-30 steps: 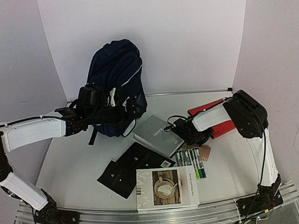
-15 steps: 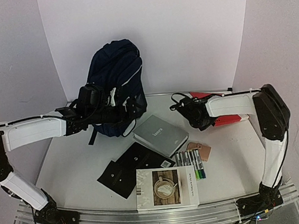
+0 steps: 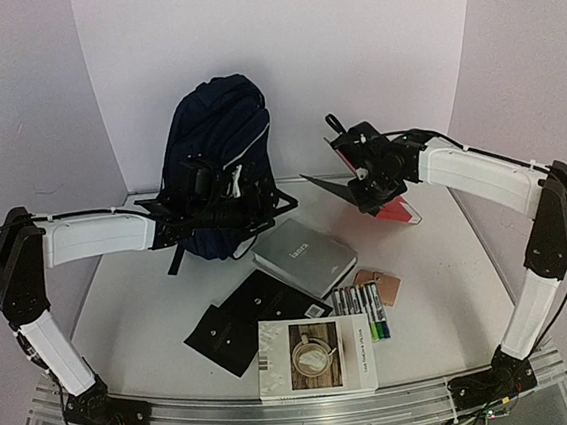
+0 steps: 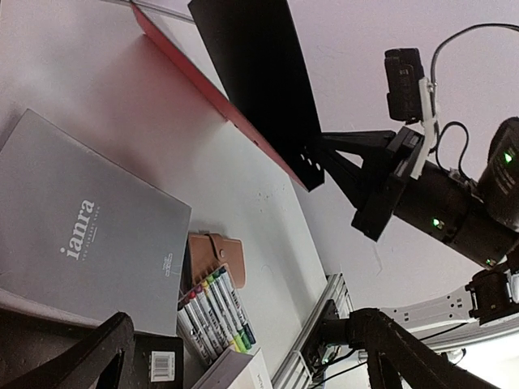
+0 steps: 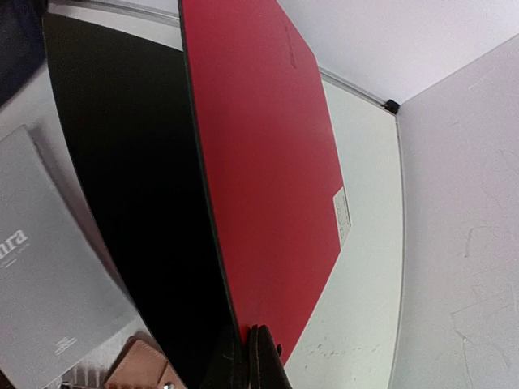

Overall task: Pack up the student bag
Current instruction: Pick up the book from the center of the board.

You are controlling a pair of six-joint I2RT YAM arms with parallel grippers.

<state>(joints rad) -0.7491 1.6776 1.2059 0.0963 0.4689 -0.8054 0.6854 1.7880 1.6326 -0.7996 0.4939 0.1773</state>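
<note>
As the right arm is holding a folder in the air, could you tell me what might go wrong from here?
The right fingers pinch the red folder at one edge only, and the black sheet beside it splays away, so it may slip or flop open. The student bag shows no open mouth in the top view, and the left fingers stand open rather than holding it, so the folder could snag or tip it.
</note>
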